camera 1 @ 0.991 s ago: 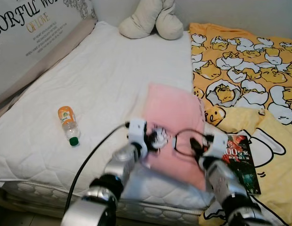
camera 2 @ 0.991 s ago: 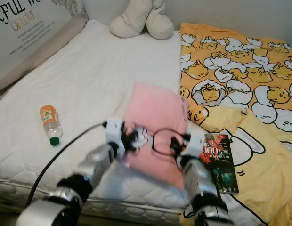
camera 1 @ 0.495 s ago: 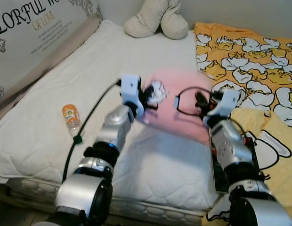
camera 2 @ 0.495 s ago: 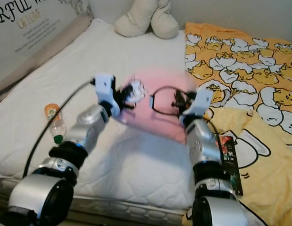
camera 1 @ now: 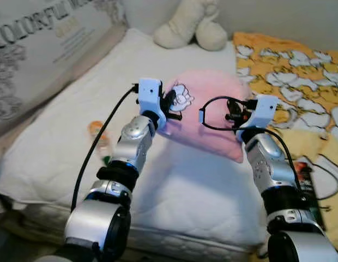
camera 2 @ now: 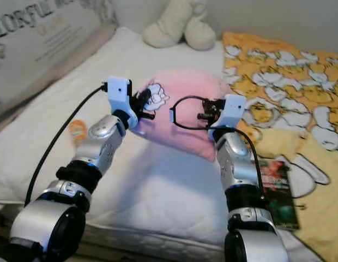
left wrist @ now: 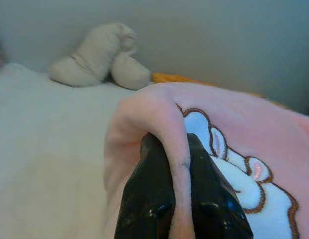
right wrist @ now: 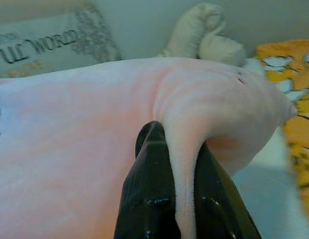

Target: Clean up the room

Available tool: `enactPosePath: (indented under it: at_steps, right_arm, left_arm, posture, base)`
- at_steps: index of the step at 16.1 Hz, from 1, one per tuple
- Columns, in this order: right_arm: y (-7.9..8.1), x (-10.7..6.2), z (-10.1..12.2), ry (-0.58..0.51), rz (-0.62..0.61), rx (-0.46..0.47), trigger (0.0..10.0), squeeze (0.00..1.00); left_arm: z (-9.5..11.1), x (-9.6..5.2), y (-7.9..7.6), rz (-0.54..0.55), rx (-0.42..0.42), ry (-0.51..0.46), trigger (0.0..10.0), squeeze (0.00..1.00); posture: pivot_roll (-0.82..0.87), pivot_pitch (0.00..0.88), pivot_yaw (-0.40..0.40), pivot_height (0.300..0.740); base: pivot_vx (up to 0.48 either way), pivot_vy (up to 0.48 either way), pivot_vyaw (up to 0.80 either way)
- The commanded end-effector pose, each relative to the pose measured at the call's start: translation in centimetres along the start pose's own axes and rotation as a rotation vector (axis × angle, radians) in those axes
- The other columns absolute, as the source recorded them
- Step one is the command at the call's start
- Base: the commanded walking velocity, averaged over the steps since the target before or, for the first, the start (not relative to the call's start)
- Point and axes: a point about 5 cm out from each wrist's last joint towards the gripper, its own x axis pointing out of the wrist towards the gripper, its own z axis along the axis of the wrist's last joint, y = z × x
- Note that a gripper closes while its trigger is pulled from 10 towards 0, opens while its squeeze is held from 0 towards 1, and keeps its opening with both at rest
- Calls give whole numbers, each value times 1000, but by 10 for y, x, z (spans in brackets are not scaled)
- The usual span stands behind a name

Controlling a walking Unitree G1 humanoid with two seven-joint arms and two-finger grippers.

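A pink pillow (camera 1: 204, 117) with a white cartoon print hangs lifted above the white mattress (camera 1: 76, 131), held between both arms. My left gripper (camera 1: 171, 106) is shut on its left edge, and in the left wrist view the black fingers (left wrist: 149, 204) pinch a fold of the pink fabric (left wrist: 234, 124). My right gripper (camera 1: 234, 114) is shut on the right edge; the right wrist view has its fingers (right wrist: 149, 199) clamped on a pink ridge (right wrist: 94, 124).
A green-capped plastic bottle (camera 1: 98, 136) lies on the mattress at left. A beige plush toy (camera 1: 193, 27) sits at the head. A yellow duck-print blanket (camera 1: 300, 71) covers the right side, with a dark book (camera 2: 278, 188) on it. A printed headboard panel (camera 1: 38, 49) runs along the left.
Both grippers have raised the pink pillow up off the mattress and further toward the head of the bed. The camera has also shifted.
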Motion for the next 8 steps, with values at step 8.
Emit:
enactPosePath:
  at_steps: [8]
  right_arm:
    - [-10, -1, 13, -33, -27, -51, 10000, 0]
  left_arm:
    - [11, -1, -4, 33, 30, -79, 10000, 0]
  posture:
    - [165, 0, 10, 740]
  base:
    - [0, 480, 294]
